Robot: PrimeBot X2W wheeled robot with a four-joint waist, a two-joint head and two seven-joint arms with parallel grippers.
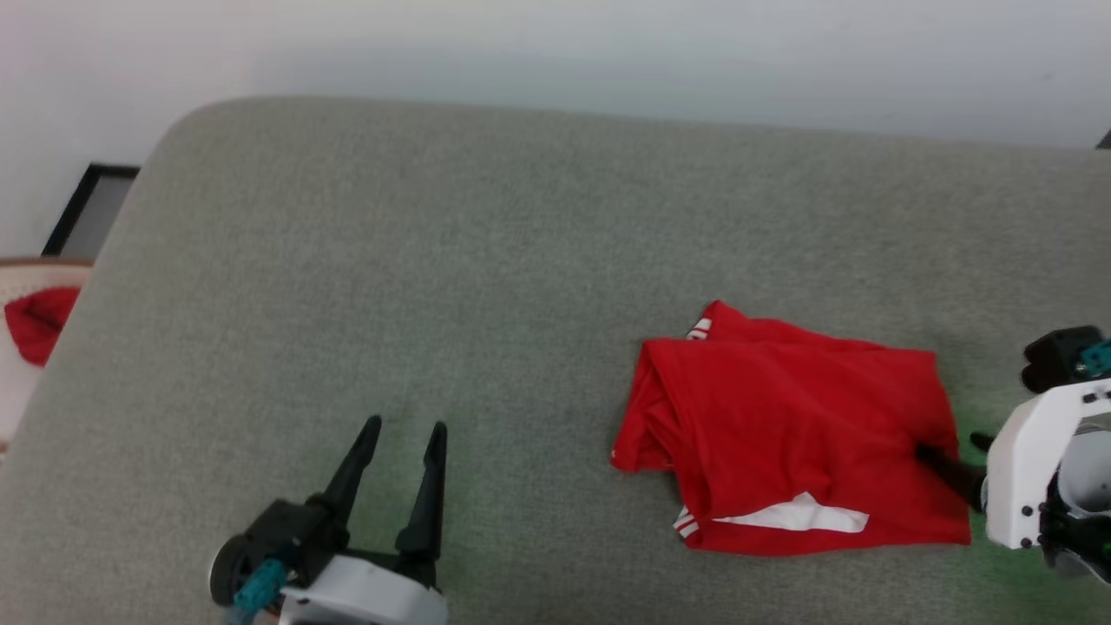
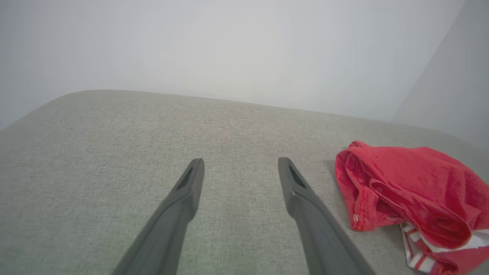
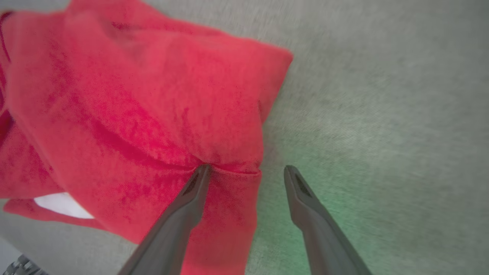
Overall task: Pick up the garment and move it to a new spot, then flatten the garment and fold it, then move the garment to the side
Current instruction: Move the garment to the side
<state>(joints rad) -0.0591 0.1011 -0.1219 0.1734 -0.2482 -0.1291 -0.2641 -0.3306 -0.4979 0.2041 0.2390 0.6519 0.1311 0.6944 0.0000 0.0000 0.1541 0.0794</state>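
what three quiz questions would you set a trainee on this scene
1. True or false: the left claw touches the shirt.
2. Pick one. The right claw is: A, shut on the shirt; B, open, with one finger on the shirt's edge and the other over the surface; C, open, far from the shirt.
3. What colour is the surface under the shirt?

Key: 1 false; 2 B; 3 grey.
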